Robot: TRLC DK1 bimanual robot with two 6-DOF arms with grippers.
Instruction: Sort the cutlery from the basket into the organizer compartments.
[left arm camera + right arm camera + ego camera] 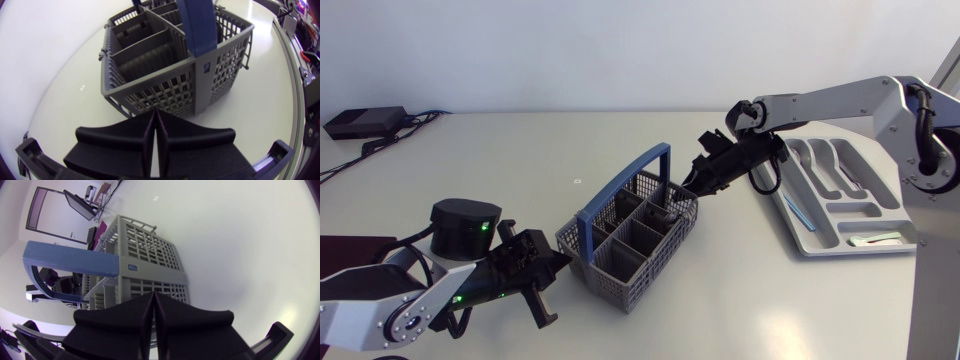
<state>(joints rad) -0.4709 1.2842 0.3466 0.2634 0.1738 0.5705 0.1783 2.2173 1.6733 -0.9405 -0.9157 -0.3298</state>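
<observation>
- Looking down from the head view, you see the grey basket (630, 240) with its blue handle (620, 185) standing near the middle of the table (520, 150). The organizer (840, 195) lies well apart from it, on your right side.
- Your left gripper (560, 262) sits low on the table just beside the basket's near left corner.
- In the left wrist view that claw (155, 114) is pressed narrow, with the two fingers (115, 137) meeting along one seam and nothing between them. The tips sit just in front of the basket's slotted wall (170, 92), and you cannot tell whether they touch it.
- Your right arm comes in from the right side, and its gripper (685, 187) hangs at the basket's far right end, beside the handle.
- In the right wrist view this claw (154, 295) is also squeezed narrow, finger (195, 322) against finger, holding nothing that shows. The basket (150, 255) lies right ahead of the tips.
- The compartments you can see from the left wrist look bare, with only grey dividers (145, 47) showing. The head view shows a dark shape (665, 210) in the right-end compartment, but you cannot tell what it is.
- Several pieces of cutlery (842, 178) lie in the organizer's long slots, a pale blue piece (798, 210) lies along its left edge, and a small green-tipped piece (876, 238) lies in its near cross slot.
</observation>
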